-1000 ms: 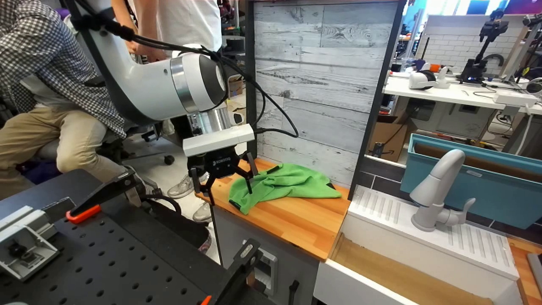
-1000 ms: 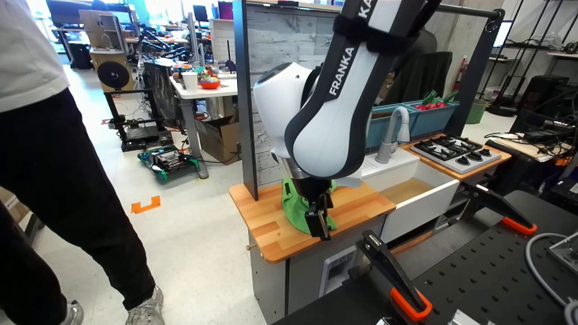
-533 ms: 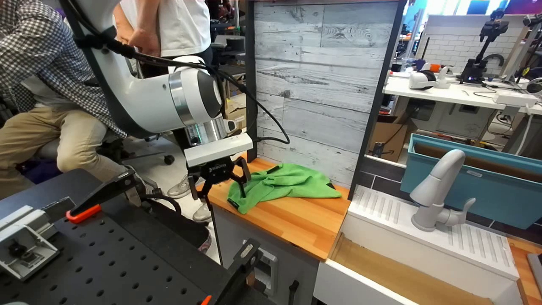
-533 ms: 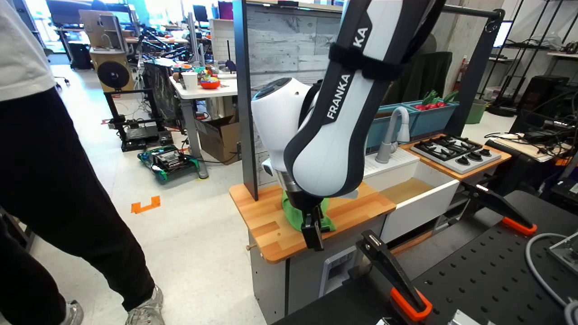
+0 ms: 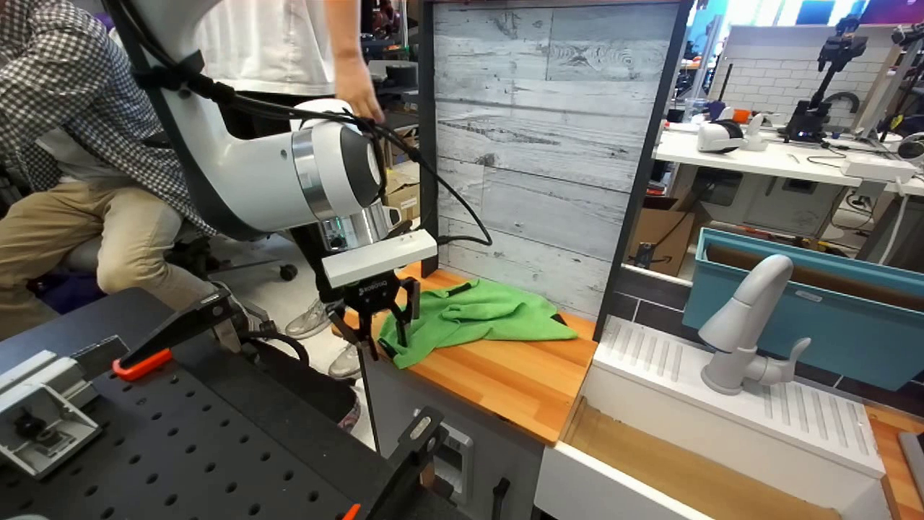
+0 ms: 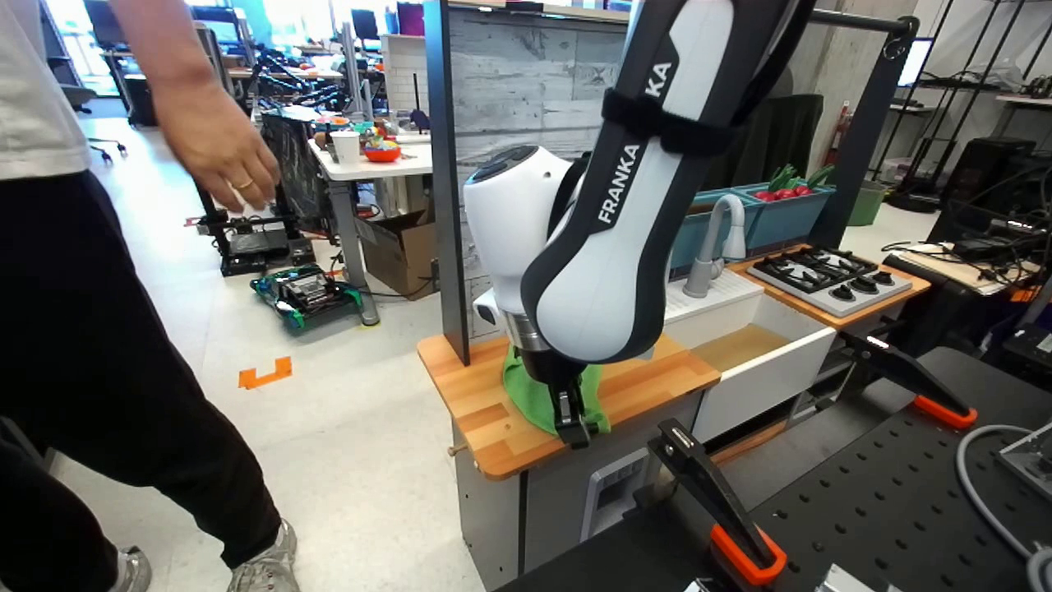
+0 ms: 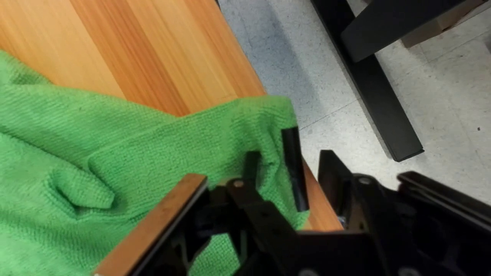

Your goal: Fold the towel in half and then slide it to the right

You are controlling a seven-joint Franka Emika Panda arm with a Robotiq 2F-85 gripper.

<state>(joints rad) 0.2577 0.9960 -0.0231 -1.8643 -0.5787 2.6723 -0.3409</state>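
A crumpled green towel (image 5: pixel 498 318) with black strips along its edges lies on the wooden counter (image 5: pixel 527 375), beside the grey wood-look panel. My gripper (image 5: pixel 390 348) is pointing down at the towel's end by the counter's edge. In the wrist view the jaws of the gripper (image 7: pixel 289 168) are apart, though narrowed. One finger (image 7: pixel 252 166) presses against the green cloth, while the opposite finger (image 7: pixel 332 176) is past the counter's edge, over the floor. A black strip of the towel shows between them. In an exterior view the arm hides much of the towel (image 6: pixel 526 395).
A grey panel (image 5: pixel 548 144) rises behind the towel. Beyond the counter's other end are a white sink (image 5: pixel 642 440) and a faucet (image 5: pixel 743 325). A black perforated table (image 5: pixel 180 448) with clamps stands in front. A person (image 6: pixel 107 329) stands close by.
The gripper has come down to the towel's end and its jaws have narrowed. That end of the towel has shifted slightly towards the counter's edge. The standing person has moved an arm.
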